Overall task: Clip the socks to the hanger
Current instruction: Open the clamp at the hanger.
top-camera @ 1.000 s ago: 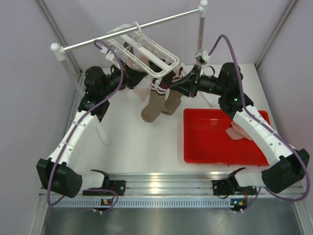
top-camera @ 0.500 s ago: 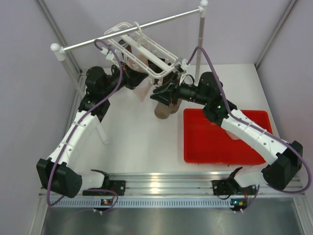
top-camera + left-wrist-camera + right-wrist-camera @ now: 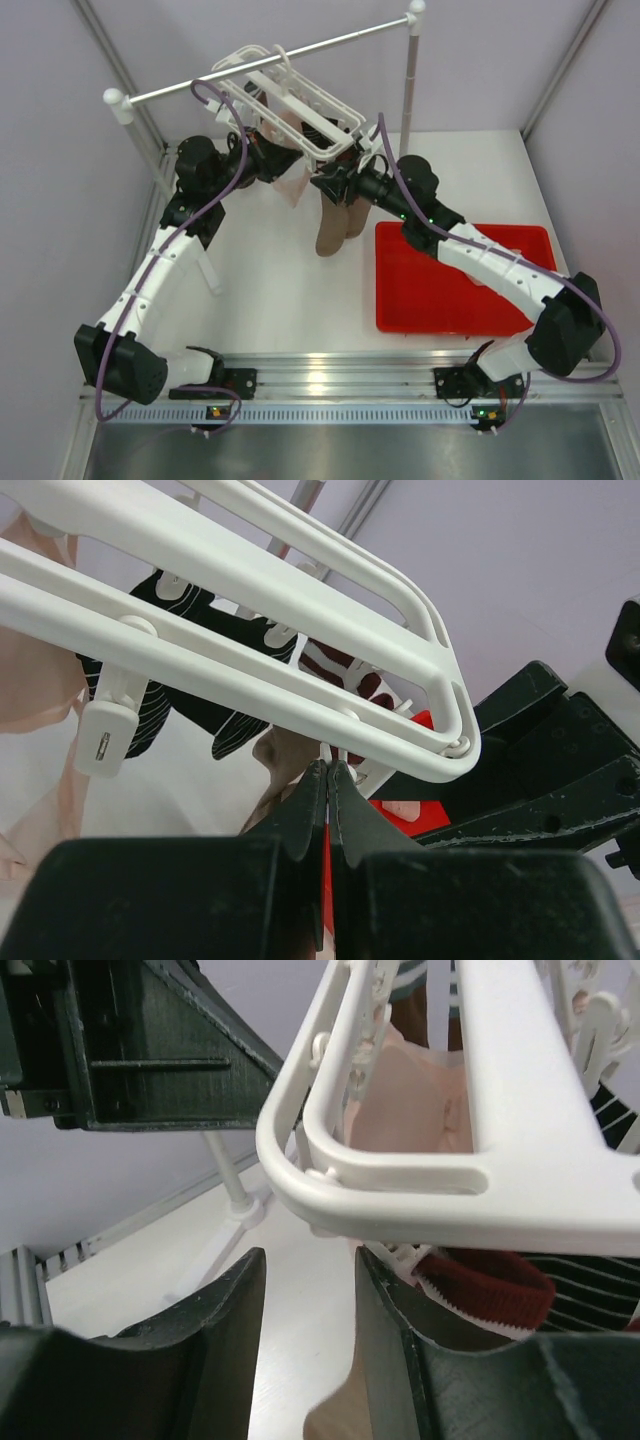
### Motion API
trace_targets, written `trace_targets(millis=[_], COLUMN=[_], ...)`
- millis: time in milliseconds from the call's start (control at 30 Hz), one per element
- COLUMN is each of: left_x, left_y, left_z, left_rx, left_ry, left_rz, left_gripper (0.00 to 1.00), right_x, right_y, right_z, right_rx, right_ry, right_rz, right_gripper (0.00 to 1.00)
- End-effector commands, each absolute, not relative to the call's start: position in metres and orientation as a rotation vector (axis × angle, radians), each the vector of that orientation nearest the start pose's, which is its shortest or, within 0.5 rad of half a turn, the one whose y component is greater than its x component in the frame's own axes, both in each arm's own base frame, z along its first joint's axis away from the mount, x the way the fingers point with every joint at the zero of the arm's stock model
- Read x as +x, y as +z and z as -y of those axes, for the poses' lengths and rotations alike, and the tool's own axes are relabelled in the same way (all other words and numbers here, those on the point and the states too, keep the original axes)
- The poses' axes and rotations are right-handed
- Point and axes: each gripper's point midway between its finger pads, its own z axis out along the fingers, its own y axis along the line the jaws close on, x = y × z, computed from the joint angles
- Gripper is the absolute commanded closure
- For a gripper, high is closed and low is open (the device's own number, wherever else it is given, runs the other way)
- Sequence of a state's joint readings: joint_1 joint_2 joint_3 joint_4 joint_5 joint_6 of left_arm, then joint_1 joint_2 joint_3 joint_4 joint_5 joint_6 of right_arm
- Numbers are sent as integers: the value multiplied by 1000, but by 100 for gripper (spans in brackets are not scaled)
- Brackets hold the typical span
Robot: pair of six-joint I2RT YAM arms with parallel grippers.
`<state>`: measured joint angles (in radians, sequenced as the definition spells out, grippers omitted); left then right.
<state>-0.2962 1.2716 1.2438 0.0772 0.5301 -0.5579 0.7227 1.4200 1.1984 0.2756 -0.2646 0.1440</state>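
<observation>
The left jaws are pressed together. Their dark fingers [image 3: 305, 815] meet in a thin seam with nothing visible between them. The tips sit just under the long edge bar of the white hanger [image 3: 300, 640], right below a small clip [image 3: 336, 752] dangling from that bar. Dark fabric with thin white stripes [image 3: 150, 705] hangs behind the bars at 10 o'clock of the tips.

The right jaws stand apart. Their fingers [image 3: 235, 1300] leave a clear gap that shows the white tabletop [image 3: 150, 1270] and, low down, part of a taupe-brown sock, with nothing held between them. The hanger's rounded corner is just above this gap. At 3 o'clock of the gap, the maroon, white-edged cuff of one of the taupe-brown socks [image 3: 480, 1290] lies just beside the finger on that side. A pink sock [image 3: 415, 1100] shows through the frame at 1 o'clock.

From above, both arms reach to the hanger at 12 o'clock of the tabletop, the left arm [image 3: 160, 265] from its 9 o'clock side and the right arm [image 3: 480, 255] from its 3 o'clock side. The hanger is tilted and hangs at the long rail [image 3: 270, 55]. The taupe-brown socks hang limp below the hanger's 6 o'clock edge, toes down, and the pink sock is just beside them at 9 o'clock. A red tray [image 3: 400, 300] lies at 4 o'clock, and the right arm crosses over it.
</observation>
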Motion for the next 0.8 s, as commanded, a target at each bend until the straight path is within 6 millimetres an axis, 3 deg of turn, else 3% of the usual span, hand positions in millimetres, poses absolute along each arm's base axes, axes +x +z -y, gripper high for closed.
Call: trace_targets(millis=[0, 167, 467, 767], left_x=[340, 339, 335, 337], left_y=[419, 415, 417, 411], left_z=[222, 223, 227, 228], left_rx=[260, 275, 299, 298], left_ry=[-1097, -1099, -1128, -1133], left_rz=[-1569, -1580, -1569, -1595], left_gripper=[100, 100, 100, 100], right_x=[329, 330, 344, 344], right_y=[384, 387, 374, 390], right_z=[-354, -360, -360, -361], right_rx=[-653, -692, -712, -706], right_ry=[850, 865, 834, 844], right_rz=[-1282, -1244, -1257, -1190], right_gripper=[59, 57, 56, 58])
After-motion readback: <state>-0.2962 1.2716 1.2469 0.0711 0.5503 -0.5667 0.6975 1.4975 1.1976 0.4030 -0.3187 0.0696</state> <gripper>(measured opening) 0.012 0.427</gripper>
